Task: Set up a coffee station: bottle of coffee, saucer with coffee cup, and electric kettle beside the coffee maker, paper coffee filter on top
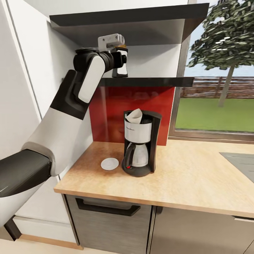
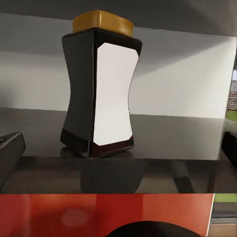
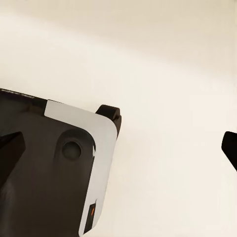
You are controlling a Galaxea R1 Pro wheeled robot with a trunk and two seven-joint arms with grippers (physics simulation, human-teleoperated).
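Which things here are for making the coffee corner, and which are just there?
For the job:
bottle of coffee on the kitchen shelf
left gripper by it
coffee maker
paper coffee filter on top
saucer
countertop

Just there:
tree
fence
cabinet drawer

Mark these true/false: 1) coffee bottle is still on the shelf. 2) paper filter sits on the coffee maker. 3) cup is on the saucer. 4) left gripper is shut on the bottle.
1) True: the bottle of coffee stands upright on the kitchen shelf.
2) True: the paper coffee filter rests on top of the coffee maker.
3) False: the saucer lies bare.
4) False: the left gripper is open, fingers apart and short of the bottle.
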